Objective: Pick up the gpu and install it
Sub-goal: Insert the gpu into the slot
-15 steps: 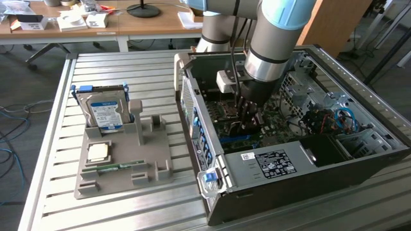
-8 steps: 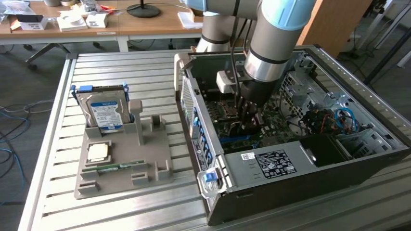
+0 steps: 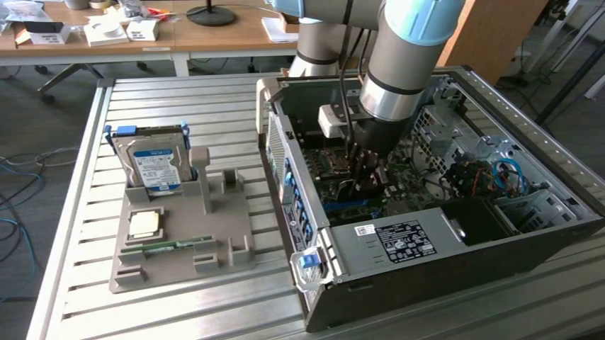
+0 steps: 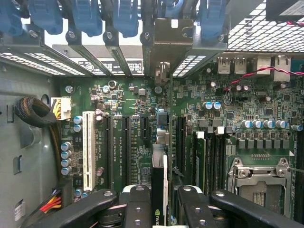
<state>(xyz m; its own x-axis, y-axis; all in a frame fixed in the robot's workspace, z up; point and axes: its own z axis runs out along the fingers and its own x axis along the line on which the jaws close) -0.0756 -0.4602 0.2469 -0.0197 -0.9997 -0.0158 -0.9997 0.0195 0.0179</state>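
Fingers (image 4: pixel 137 209) of the gripper (image 4: pixel 159 211) are closed on the gpu (image 4: pixel 158 185), one black pad on each flat face. The card stands on edge between them, its thin top edge turned to the wrist camera. Its long axis runs straight away from the grip toward the back wall of the computer. There the silver bracket (image 4: pixel 168 42) at the card's far end sits in line with the row of blue clips (image 4: pixel 85 19).

That axis lies parallel to the long black slots (image 4: pixel 126 147) and the white slot (image 4: pixel 88 147) on the green board (image 4: pixel 128 95). The card hangs between two of the black slots and hides whatever connector is under it. I judge it lined up with a slot there. Whether its lower edge is already in the connector or just above it, I cannot tell.

On the board, the processor socket (image 4: pixel 259 185) lies well off to one side of the card, and a bundle of cables (image 4: pixel 33 114) lies to the other. In the exterior view the gripper reaches down into the open computer case (image 3: pixel 454 283), which lies on its side on a slatted metal table (image 3: pixel 189 99). Toward the exterior view's left, well apart from the case, a grey holder (image 3: pixel 180 273) carries a hard drive (image 3: pixel 156 166) standing upright and a memory stick (image 3: pixel 175 246) standing on its long edge.
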